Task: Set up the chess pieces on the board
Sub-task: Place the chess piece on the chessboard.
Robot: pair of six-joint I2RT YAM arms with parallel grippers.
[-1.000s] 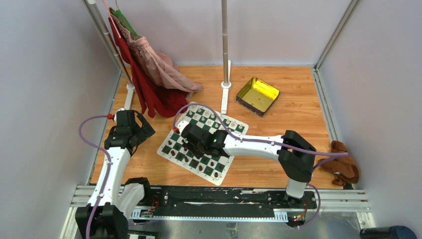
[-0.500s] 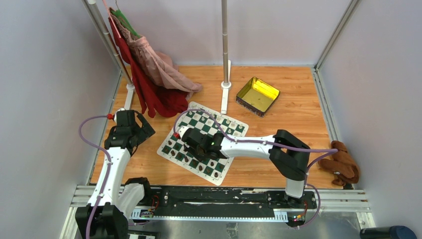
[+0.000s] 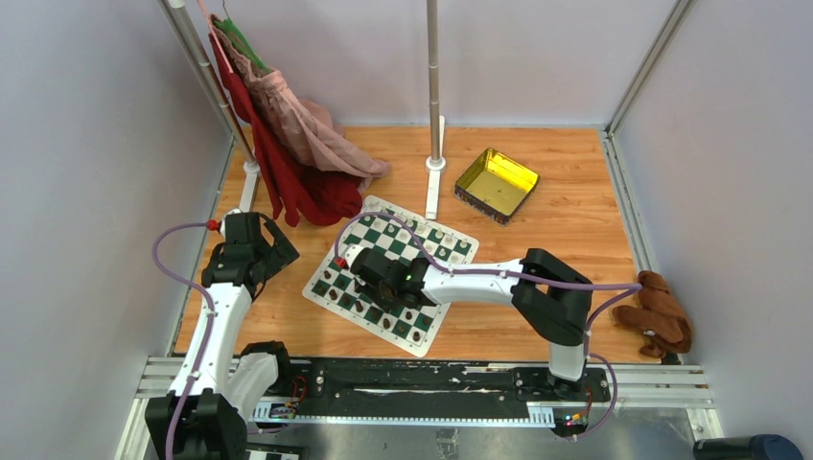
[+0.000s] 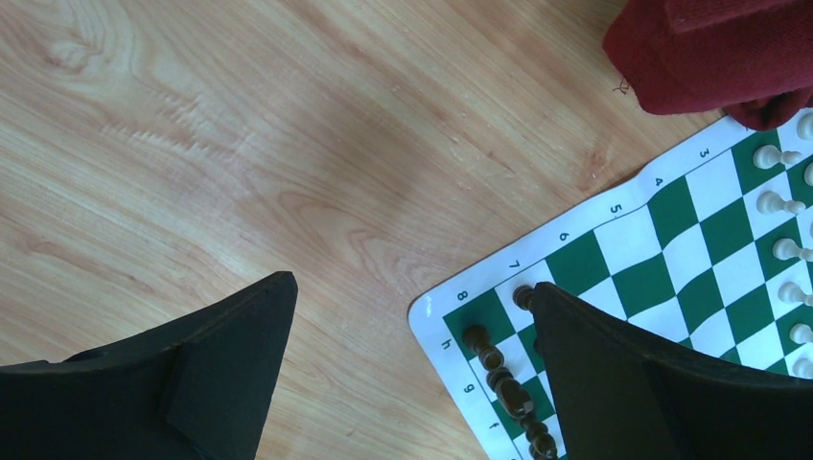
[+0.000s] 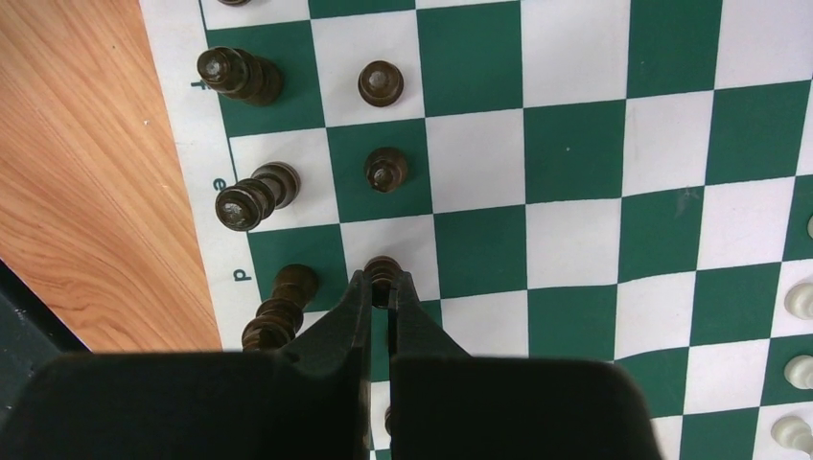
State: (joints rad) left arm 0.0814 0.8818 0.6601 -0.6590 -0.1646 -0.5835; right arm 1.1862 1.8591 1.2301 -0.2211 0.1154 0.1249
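Observation:
The board (image 3: 436, 240), a green and white checked mat, lies slanted on the wooden table. My right gripper (image 3: 369, 278) reaches over its left half. In the right wrist view the right gripper (image 5: 383, 280) is shut on a dark pawn (image 5: 383, 266) standing on a white square of the board (image 5: 575, 144). Other dark chess pieces (image 5: 386, 170) stand in two rows by the lettered edge, and cream ones (image 5: 798, 299) line the far side. My left gripper (image 4: 412, 283) hangs open over bare wood beside the board's corner (image 4: 460, 311), holding nothing.
A yellow tin tray (image 3: 496, 184) sits at the back right. Red and pink clothes (image 3: 297, 182) hang from a rack and droop near the board's far corner. A pole base (image 3: 434, 163) stands behind the board. A brown plush toy (image 3: 660, 321) lies at the right edge.
The right arm's elbow has shifted left and its gripper has edged slightly across the board, still shut. The left arm has not moved.

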